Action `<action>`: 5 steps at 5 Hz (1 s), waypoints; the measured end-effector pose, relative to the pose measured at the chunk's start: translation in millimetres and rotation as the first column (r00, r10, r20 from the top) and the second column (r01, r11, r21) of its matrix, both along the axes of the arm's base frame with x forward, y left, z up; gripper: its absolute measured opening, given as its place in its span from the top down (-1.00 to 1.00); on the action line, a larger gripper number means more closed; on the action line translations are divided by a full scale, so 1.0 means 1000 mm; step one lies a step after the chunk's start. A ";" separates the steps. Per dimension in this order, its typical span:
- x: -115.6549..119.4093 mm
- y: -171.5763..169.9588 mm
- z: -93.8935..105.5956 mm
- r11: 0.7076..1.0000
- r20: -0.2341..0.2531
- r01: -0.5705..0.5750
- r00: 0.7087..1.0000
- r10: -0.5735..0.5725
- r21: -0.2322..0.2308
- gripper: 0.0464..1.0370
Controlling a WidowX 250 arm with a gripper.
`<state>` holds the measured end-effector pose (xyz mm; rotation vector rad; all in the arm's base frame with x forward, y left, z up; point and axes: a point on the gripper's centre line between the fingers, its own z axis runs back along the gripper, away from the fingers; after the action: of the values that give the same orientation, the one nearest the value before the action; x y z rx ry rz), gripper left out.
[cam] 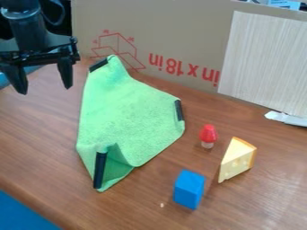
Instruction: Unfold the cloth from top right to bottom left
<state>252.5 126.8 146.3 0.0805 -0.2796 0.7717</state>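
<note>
The cloth lies before the cardboard, left of the cheese.

A part-folded green cloth, a red-topped toy, a cheese wedge, a blue block and a white object rest on my brown wood-grain table.

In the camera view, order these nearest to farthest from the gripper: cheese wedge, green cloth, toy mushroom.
1. Green cloth: picture-right of the gripper.
2. Toy mushroom: past the cloth's right edge.
3. Cheese wedge: lower right of the mushroom.
</note>
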 end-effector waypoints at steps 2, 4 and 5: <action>-0.001 -0.001 -0.007 1.000 -0.025 0.001 1.000 -0.001 -0.013 -0.92; 0.028 -0.034 -0.036 0.997 -0.029 0.064 0.998 -0.063 0.042 -0.92; 0.048 -0.054 -0.063 0.993 -0.027 0.008 1.000 -0.005 0.117 -0.92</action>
<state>300.9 72.8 83.6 0.2002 -0.2996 0.7473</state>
